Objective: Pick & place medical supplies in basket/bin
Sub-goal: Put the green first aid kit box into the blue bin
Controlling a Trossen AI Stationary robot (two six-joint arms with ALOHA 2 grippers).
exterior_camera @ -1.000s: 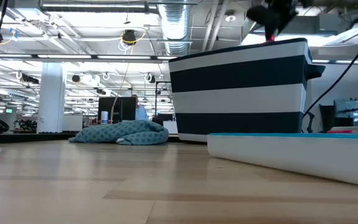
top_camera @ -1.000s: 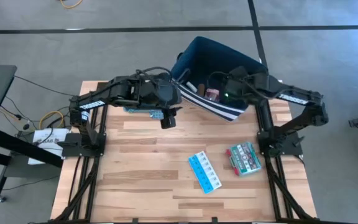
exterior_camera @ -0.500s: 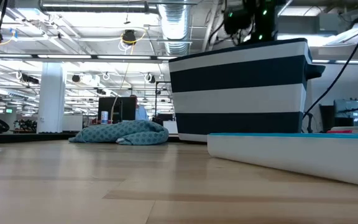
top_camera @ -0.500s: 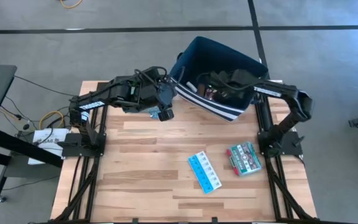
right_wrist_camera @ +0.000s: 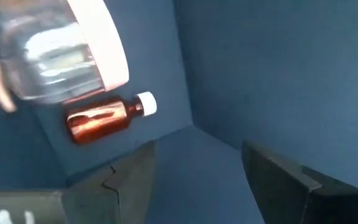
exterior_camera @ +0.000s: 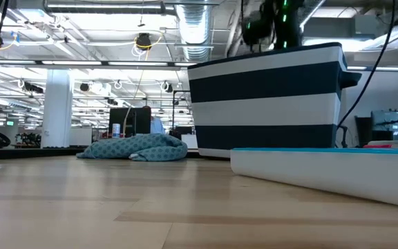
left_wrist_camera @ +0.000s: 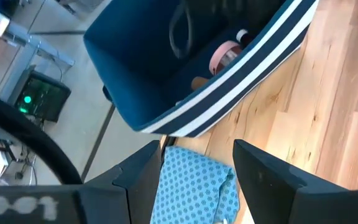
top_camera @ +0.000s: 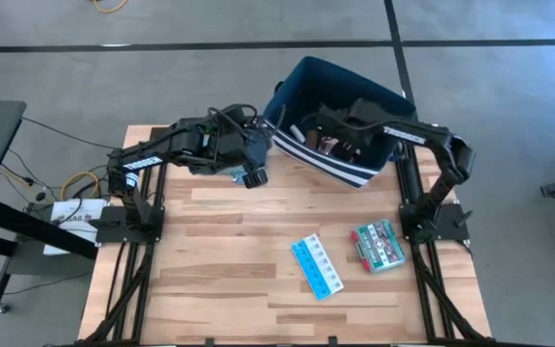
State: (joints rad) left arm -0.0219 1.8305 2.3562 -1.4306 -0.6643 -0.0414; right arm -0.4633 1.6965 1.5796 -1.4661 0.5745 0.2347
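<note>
Light-blue plastic pill organiser (top_camera: 317, 267) lies diagonally on the wooden surface (top_camera: 220, 251), nearer the right gripper (right_wrist_camera: 194, 163), empty with fingers apart inside the navy striped bin (top_camera: 302, 82); left gripper (left_wrist_camera: 197, 171) also open.

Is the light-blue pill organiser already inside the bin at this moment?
No. In the high view the light-blue pill organiser lies on the wooden table, beside the green-red packet, well apart from the navy bin.
</note>
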